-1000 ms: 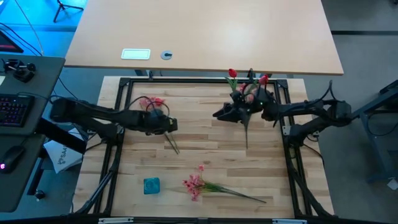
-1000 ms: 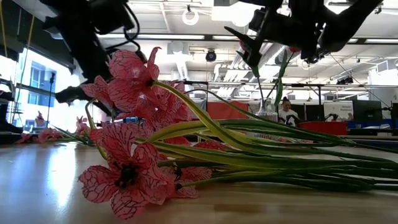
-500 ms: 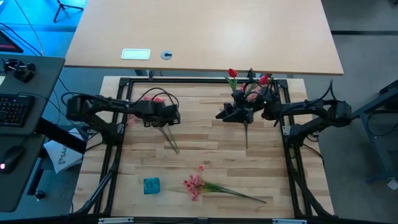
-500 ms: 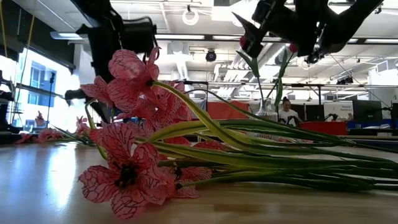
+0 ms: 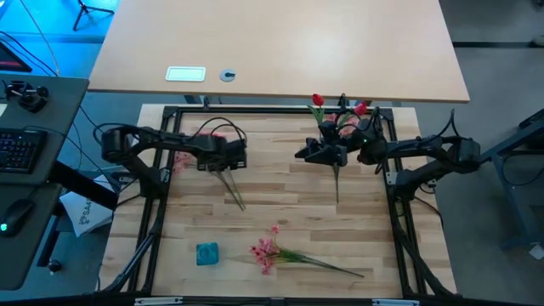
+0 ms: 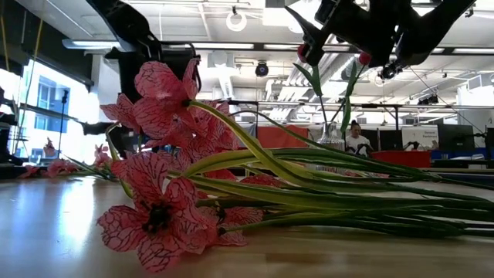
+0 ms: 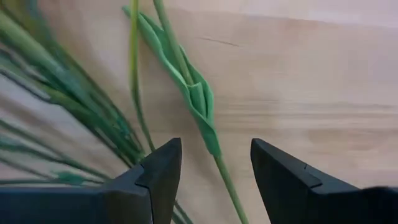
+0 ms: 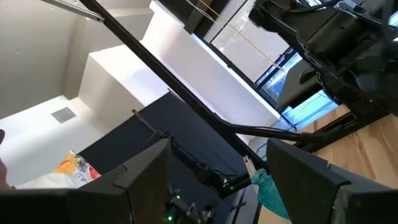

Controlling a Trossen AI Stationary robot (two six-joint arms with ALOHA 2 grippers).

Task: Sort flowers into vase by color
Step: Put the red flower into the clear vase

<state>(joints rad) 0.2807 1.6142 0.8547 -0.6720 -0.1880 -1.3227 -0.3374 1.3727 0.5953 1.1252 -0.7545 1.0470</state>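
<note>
Hovering at the worktop's far left, the left gripper [image 7: 211, 171] was found open astride a green stem [image 7: 200, 109], apparently for pickup. The right gripper [image 8: 217, 177], open and empty, was raised near the far-right red flowers [image 5: 340, 115]. A pink spray [image 5: 270, 252] was noted near the front edge.

— Where is there free room on the table [image 5: 280, 204]?
— Across its middle, between the arms.
— And obstacles?
— A pink spray [image 5: 289, 252] and blue object [image 5: 206, 252] near the front edge; stems [image 5: 229, 187] under the left gripper [image 5: 231, 155].
</note>
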